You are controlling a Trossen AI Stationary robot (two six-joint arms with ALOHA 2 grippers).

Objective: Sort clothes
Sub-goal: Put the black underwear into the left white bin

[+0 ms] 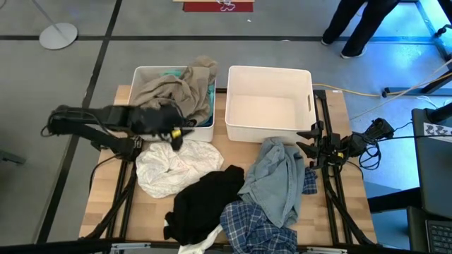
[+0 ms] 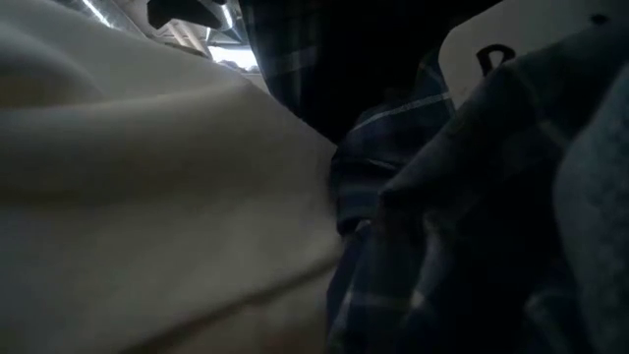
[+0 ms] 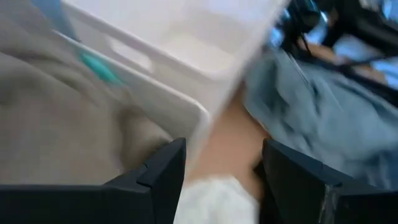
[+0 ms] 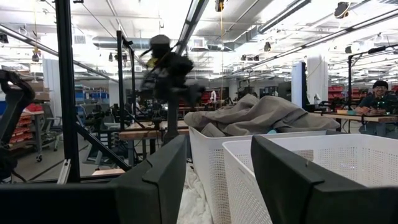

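The left white bin [image 1: 145, 74] holds a beige garment [image 1: 176, 88] heaped over something teal [image 1: 210, 95]. In front of the bins, a white garment [image 1: 173, 166], a black one [image 1: 205, 201], a light blue denim one [image 1: 282, 176] and a blue plaid one [image 1: 258, 226] lie piled on the table. My left gripper [image 1: 182, 130] hovers open over the left bin's near rim, with nothing between its fingers [image 3: 165, 168]. My right gripper [image 1: 314, 141] waits open and empty at the table's right side, beside the right bin [image 1: 268, 77].
The right bin's inside is bare white. Bare wood [image 1: 106, 204] shows along the table's left edge. A person stands on the floor beyond the far right corner [image 1: 353, 28]. In the low view, the white garment [image 2: 147, 197] and the plaid garment [image 2: 393, 177] fill the picture.
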